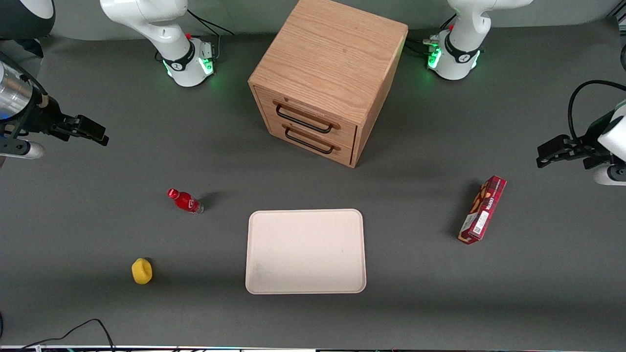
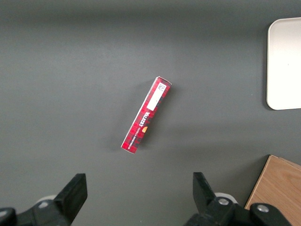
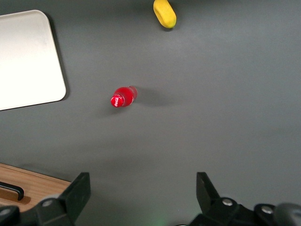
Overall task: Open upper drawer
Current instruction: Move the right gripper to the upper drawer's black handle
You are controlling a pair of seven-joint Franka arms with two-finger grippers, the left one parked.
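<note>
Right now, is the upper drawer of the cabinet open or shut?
Shut. The upper drawer sits flush with the lower drawer in the cabinet front. The gripper, open, hangs far off toward the working arm's end.

Red bottle [image 1: 185,201] upright; yellow sponge [image 1: 142,271] nearer camera; tray [image 1: 305,251] between bottle and red box [image 1: 482,209].

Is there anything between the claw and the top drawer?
No. In the front view only bare table lies between the open claw and the top drawer.

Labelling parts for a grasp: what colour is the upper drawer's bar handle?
Black, on the light oak upper drawer; clearest in the front view. The gripper hangs open, well aside.
</note>
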